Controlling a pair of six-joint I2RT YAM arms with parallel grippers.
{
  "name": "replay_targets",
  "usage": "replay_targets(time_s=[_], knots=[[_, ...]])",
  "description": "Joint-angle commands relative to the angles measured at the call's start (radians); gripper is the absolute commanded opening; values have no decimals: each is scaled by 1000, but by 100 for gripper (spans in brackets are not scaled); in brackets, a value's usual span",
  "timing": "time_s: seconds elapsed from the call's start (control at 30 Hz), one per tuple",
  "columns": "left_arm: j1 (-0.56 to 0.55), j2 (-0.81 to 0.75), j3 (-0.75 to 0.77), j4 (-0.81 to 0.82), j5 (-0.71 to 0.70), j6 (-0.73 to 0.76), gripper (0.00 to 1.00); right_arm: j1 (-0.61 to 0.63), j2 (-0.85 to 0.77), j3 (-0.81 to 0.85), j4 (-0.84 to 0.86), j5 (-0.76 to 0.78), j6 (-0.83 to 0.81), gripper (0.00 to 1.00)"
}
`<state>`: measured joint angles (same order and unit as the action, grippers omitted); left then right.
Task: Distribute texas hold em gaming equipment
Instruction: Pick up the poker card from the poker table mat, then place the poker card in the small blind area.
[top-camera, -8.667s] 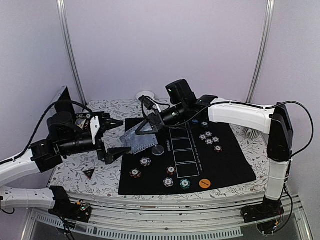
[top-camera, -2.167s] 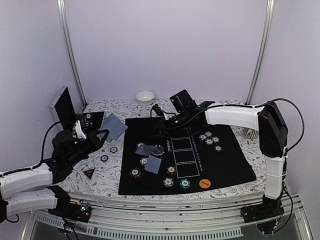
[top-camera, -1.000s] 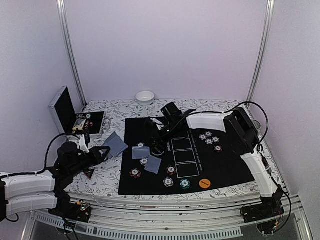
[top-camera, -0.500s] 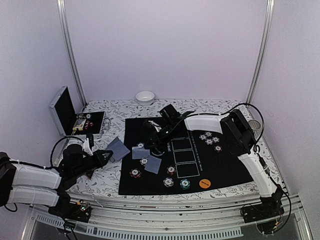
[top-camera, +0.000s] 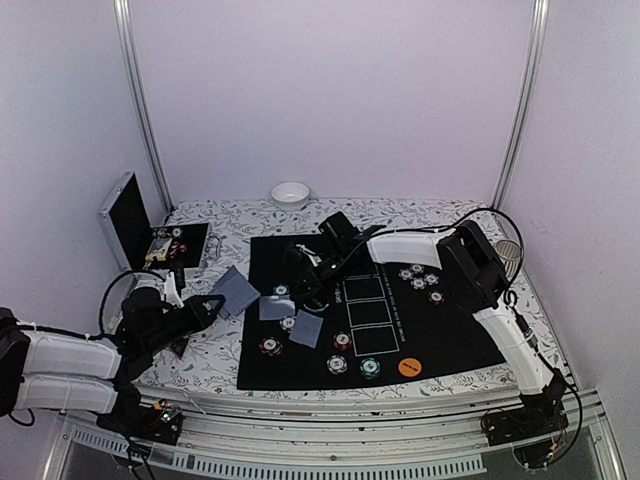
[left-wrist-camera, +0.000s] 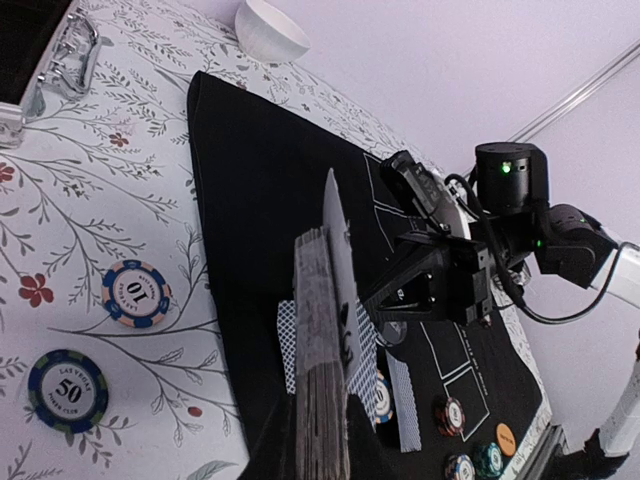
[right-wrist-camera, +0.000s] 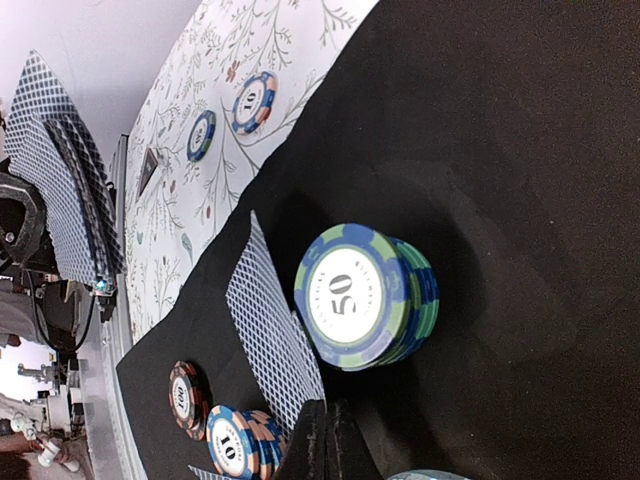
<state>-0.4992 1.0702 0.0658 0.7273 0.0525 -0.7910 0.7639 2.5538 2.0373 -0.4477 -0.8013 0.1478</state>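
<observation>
1. Change: the right pincer (right-wrist-camera: 325, 440) had its fingers apart a second ago and now has them pressed together. A card's corner shows between them.
2. Its tips sit low over the mat (top-camera: 450, 320), at five o'clock of that face-down card (right-wrist-camera: 270, 330), gripping its corner.
3. That card is held tilted just beside the green chip stack (right-wrist-camera: 365, 295), at its eight o'clock.
4. The left pincer (top-camera: 213, 303) is clamped on the deck (top-camera: 237, 291), above the table (top-camera: 215, 365) off the mat's nine o'clock edge.
5. Reading: this card is not yet delivered, and more dealing remains.
</observation>
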Motion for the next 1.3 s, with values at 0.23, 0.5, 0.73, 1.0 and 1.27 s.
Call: replay_targets(time_s=[0.23,0.5,0.73,1.0,1.27], knots=[[20,-116,-5,-77,-49,60,0,1,-65,-1,36,-131,2,2],[64,-271,69,-238,-66,144,0,-8,-192,-50,84,-119,32,2],[85,-344,99,-292,-43,145,0,-91,-326,-170,174,-63,128,2],[84,-343,105,-287,-17,151,0,-339,-588,-484,276,14,235,2],[83,-327,121,-283,5,160,0,-679,-747,-775,317,117,270,2]])
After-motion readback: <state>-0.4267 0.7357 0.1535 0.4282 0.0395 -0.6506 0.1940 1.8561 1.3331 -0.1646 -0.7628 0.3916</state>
